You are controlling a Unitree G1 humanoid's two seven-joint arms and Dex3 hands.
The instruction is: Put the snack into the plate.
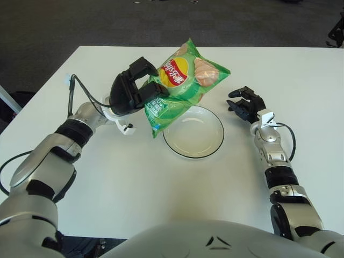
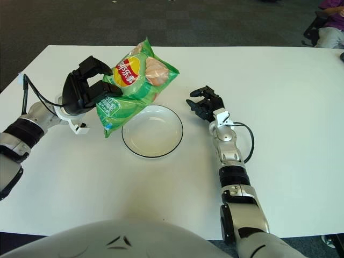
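- While gripped by the left hand (image 1: 131, 91), fingers clamped on it, the snack bag (image 1: 180, 88) hangs over the plate's (image 1: 193, 131) left rim.
- Right hand (image 1: 246, 104) beside the plate's right, fingers loosely apart.

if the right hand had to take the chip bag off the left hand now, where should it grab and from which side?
Probably the free upper corner of the chip bag, reached from the robot's right. The left hand grips the bag's left edge, so the bag hangs tilted above the plate with its right corner unobstructed. The right hand shows just right of the plate, closest to that corner. Pinch the flat seam there, not the puffed middle.
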